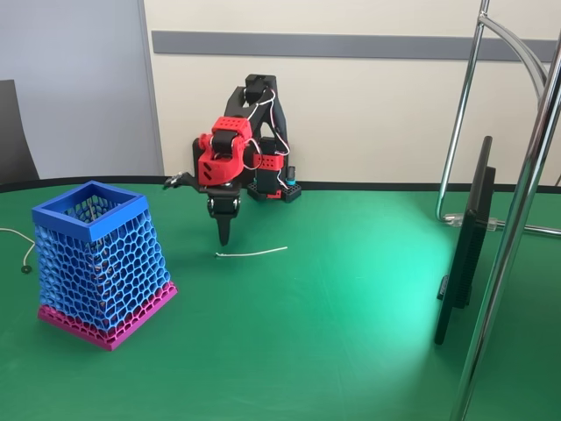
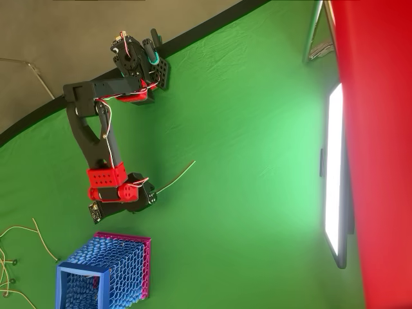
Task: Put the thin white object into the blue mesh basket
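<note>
The thin white object lies flat on the green table, a slightly curved strand, also seen from overhead. My gripper points straight down just above the strand's left end in the fixed view, its fingers closed to one narrow tip with nothing held. In the overhead view the black gripper shows past the red wrist, and the strand's near end sits right beside it. The blue mesh basket stands upright to the left on its magenta base band, open at the top, and shows at the bottom left from overhead.
A dark flat monitor stands on edge at the right, with chrome stand tubes beside it. A thin whitish cable lies at the far left beyond the basket. The table's dark back edge runs behind the arm base.
</note>
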Motion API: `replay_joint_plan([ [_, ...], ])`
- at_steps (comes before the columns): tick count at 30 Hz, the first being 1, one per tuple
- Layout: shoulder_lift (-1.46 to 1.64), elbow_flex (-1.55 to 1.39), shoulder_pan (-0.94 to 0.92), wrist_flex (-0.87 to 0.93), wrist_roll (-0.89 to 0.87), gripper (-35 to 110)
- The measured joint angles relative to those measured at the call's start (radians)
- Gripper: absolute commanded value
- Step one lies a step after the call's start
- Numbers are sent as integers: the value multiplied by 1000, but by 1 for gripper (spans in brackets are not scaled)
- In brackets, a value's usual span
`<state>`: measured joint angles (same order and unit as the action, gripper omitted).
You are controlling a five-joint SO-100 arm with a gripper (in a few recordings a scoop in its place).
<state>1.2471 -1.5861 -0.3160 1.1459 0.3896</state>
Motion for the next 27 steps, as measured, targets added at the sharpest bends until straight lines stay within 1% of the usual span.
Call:
replay_joint_plan([
  [9, -75, 58, 0, 0, 0, 11],
  [27, -186, 178, -15, 57, 0, 10],
])
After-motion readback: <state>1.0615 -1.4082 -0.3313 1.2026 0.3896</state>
